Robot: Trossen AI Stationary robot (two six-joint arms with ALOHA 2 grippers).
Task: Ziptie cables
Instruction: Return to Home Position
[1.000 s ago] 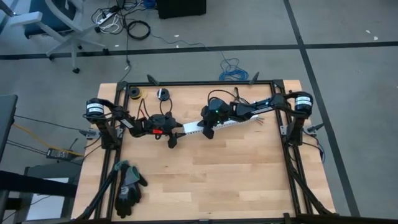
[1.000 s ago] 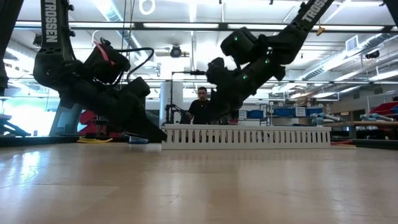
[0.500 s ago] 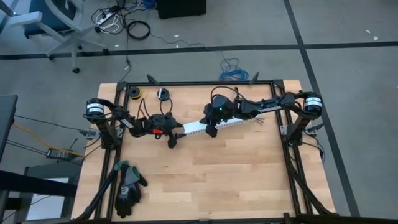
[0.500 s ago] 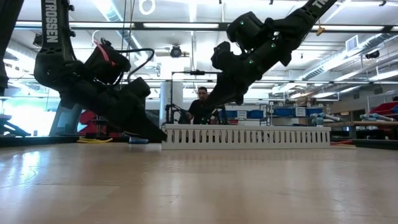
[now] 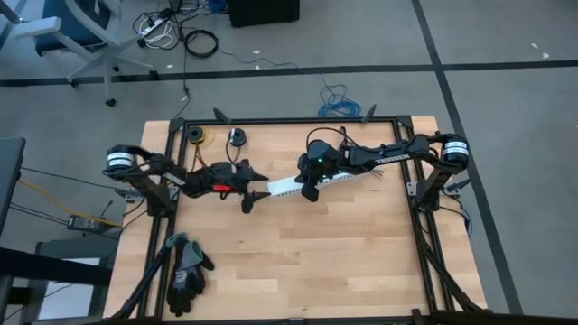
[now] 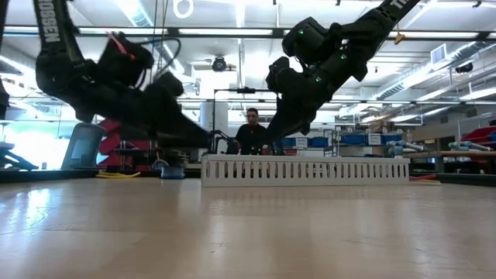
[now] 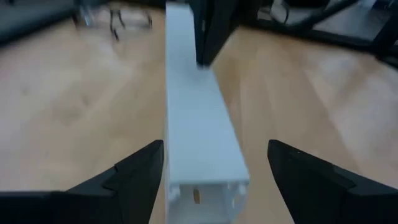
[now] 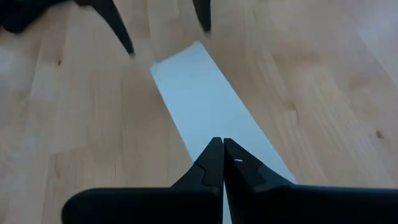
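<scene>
A long white slotted duct (image 5: 325, 180) lies flat on the wooden table, running left to right. Its left end (image 7: 205, 186) sits just below the two fingers of my open left gripper (image 5: 254, 190), clear of them. My right gripper (image 5: 308, 191) is shut and slants down over the duct's top, a little in from that end. The cables do not show plainly. Thin pale strands (image 5: 377, 176) lie at the duct's right end, and I cannot tell what they are. My right gripper's shut fingertips (image 8: 219, 163) stand at the duct's flat top (image 8: 205, 106), slanting down from the right. I cannot tell whether they touch it or hang just above it.
A black glove (image 5: 187, 271) lies near the table's near left corner. Two small reels (image 5: 194, 135) (image 5: 237, 137) sit at the far edge. Black frame rails (image 5: 424, 244) run along the sides. A person (image 6: 252, 130) stands behind the table. The near half of the table is bare wood.
My left gripper has risen off the table, tipped closer to level and opened wider, clear of the duct's left end. My right gripper has risen a little, still shut. The duct has stayed where it was.
</scene>
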